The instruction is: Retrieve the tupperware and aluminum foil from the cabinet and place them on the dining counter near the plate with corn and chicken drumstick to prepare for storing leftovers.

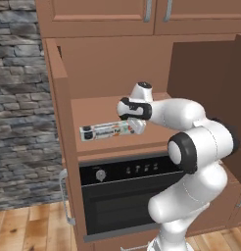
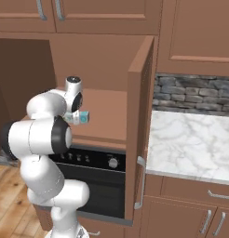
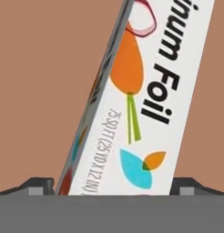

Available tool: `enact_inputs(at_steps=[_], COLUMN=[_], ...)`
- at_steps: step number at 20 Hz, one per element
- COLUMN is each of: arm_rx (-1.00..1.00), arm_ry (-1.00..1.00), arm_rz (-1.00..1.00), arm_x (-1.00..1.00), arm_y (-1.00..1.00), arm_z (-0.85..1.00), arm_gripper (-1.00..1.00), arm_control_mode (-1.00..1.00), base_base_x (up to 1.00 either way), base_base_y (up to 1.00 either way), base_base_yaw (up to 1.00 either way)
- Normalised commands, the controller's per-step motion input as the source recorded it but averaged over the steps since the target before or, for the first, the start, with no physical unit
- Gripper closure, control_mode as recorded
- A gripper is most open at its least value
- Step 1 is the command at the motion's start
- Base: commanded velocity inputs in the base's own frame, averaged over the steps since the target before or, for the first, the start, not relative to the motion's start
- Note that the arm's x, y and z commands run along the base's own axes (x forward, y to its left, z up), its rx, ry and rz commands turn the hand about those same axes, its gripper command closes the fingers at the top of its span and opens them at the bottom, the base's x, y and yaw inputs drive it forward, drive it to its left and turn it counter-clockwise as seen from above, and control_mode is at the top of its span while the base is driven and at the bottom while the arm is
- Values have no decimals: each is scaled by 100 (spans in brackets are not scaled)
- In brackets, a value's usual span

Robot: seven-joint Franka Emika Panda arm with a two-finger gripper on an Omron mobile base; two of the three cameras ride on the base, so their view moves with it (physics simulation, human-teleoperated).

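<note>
Open cabinet above a black wall oven (image 1: 125,188); both brown doors swung wide, one door (image 2: 138,135) edge-on in the right base view. The foil box (image 1: 108,131) lies flat on the cabinet shelf (image 1: 100,110), long side roughly parallel to the shelf's front edge, near that edge. The arm reaches into the cabinet from the right of the left base view, and the hand (image 1: 137,125) sits over the right-hand end of the box, pointing down at it. In the right base view a short end of the box (image 2: 83,117) pokes out just past the wrist. The hand view looks straight onto the box's printed top (image 3: 145,104): black lettering, orange and teal leaf shapes, the carton running diagonally up the frame over the brown shelf (image 3: 36,91). The two dark fingertips (image 3: 41,185) stand spread wide, one on each side of the carton's width, with the box between them; contact with its sides can't be made out. A marble tabletop (image 2: 191,144) lies right of the cabinet.
</note>
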Motion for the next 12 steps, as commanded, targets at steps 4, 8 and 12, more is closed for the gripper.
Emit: enact_inputs(at_steps=[4,8,12], arm_rx=[-2,0,5], arm_ry=[-6,-1,-2], arm_rz=[-2,-15,-18], arm_x=[-2,-86,-100], arm_y=[1,-25,-53], arm_z=[-43,0,26], arm_gripper=[100,100,100], arm_control_mode=[-100,-100,-100], base_base_x=[0,0,0], base_base_y=[0,0,0], base_base_yaw=[0,0,0])
